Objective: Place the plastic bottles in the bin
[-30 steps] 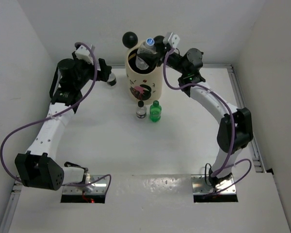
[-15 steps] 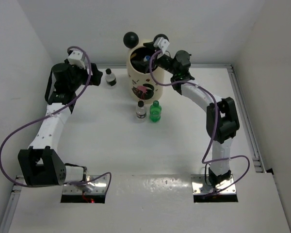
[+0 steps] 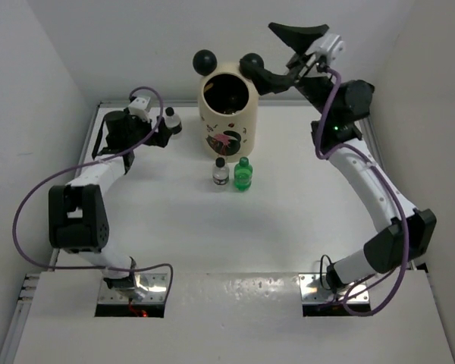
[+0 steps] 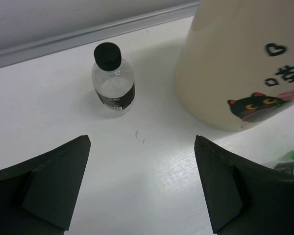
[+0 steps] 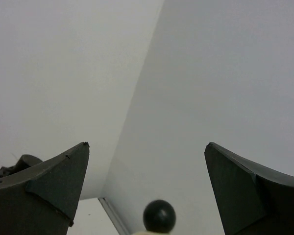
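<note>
The left gripper [image 4: 142,139] stands spread and empty, with a clear black-capped bottle [image 4: 112,85] upright on the table [image 4: 49,98] just ahead, left of the bin [image 4: 235,63]. The bottle looks light, smooth and thin-walled, so a gentle pinch across its labelled body, below the cap, seems safest. Farther off, the right gripper [image 5: 147,147] hangs wide apart, holding nothing, raised above the bin.

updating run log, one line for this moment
left gripper: open, facing black-capped bottle | right gripper: open, empty, raised near bin | green bottle: outside bin
</note>
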You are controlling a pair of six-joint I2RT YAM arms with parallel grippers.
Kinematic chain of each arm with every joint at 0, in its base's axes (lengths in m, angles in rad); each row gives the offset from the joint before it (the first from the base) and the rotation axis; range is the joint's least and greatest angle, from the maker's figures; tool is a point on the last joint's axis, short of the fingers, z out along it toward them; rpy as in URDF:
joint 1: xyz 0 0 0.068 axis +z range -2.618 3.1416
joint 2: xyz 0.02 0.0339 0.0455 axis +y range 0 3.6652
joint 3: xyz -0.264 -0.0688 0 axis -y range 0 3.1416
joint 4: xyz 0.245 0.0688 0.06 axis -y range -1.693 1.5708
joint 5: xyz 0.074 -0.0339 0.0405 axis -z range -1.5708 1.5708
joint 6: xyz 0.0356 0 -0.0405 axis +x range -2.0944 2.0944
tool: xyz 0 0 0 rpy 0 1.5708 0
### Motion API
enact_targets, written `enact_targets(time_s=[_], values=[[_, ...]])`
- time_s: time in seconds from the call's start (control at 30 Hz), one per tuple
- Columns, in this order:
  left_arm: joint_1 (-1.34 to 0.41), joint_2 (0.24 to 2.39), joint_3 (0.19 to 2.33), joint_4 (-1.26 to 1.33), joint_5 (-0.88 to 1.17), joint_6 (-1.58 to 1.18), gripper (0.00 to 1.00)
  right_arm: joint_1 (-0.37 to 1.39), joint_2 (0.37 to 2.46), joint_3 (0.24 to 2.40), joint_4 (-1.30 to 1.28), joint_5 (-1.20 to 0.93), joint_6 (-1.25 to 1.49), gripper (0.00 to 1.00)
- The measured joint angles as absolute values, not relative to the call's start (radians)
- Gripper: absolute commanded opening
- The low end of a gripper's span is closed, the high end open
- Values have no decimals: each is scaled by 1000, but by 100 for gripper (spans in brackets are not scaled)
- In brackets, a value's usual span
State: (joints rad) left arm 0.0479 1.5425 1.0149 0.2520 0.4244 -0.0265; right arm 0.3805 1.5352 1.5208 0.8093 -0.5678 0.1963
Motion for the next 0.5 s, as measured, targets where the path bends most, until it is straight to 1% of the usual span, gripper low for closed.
enact_targets(time_s=[0.13, 0.27, 0.5], values=[[47, 1701, 1097, 285, 422, -15, 94, 306, 1455, 1409, 764, -522, 203, 100], [48, 1835, 1186, 307, 414, -15, 94, 263, 1451, 1340, 662, -481, 204, 100], [47, 2062, 1376, 331, 410, -14, 94, 257, 1456, 1315, 558, -454, 204, 100]])
